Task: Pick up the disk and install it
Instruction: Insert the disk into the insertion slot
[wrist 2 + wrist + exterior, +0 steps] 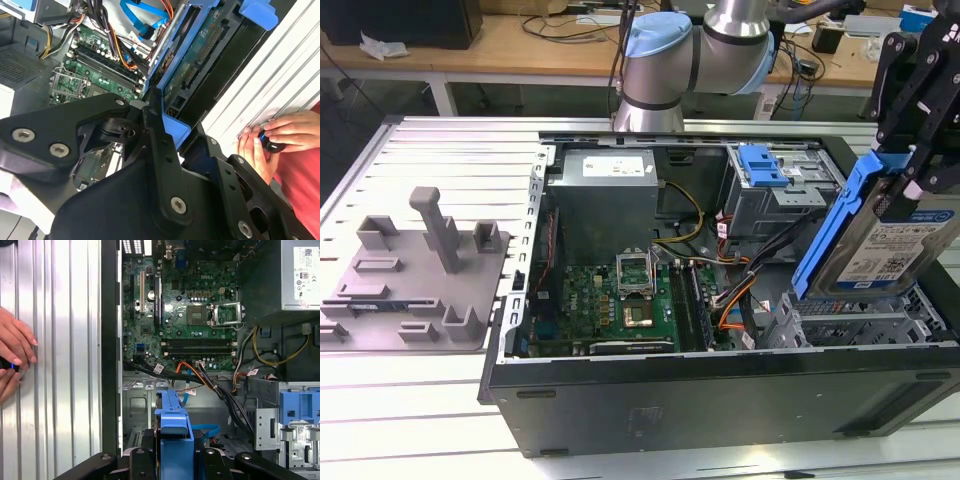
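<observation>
We see the tool [912,180] clamped on the disk [885,250], its black fingers [160,150] pressed against the blue carrier bracket. The disk hangs on edge, tilted, off the surface [450,150], just above the grey drive cage [860,325] at the end of the open computer case [720,400] toward the exterior view's right. The motherboard [620,300] lies inside the case. A person's hand [15,352] rests on the ribbed surface beside the case.

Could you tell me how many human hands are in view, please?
2. One hand and the other hand lie together on the ribbed table beside the computer case, touching a small dark object.
</observation>
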Tool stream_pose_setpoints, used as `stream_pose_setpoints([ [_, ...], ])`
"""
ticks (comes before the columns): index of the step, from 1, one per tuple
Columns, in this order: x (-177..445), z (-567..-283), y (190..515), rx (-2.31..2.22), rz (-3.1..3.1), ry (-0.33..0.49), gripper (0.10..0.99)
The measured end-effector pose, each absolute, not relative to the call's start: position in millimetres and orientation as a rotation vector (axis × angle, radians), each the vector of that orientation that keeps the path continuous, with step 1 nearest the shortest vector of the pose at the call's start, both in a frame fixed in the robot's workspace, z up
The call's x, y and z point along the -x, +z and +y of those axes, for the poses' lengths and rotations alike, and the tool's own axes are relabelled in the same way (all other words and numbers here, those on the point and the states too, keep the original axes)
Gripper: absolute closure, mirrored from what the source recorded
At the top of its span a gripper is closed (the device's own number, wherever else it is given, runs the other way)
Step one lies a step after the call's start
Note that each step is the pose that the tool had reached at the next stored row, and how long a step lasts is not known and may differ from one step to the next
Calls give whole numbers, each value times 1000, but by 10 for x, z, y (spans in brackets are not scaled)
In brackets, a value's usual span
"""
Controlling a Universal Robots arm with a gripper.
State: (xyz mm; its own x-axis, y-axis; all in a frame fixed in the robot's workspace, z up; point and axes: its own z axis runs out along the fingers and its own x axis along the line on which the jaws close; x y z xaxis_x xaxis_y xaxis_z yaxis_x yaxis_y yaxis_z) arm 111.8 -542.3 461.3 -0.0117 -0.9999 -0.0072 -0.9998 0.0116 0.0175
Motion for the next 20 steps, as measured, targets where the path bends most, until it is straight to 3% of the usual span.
stream_pose_setpoints([
  [20, -1135, -5447, 4449, -2190, -2242, -27, 718],
])
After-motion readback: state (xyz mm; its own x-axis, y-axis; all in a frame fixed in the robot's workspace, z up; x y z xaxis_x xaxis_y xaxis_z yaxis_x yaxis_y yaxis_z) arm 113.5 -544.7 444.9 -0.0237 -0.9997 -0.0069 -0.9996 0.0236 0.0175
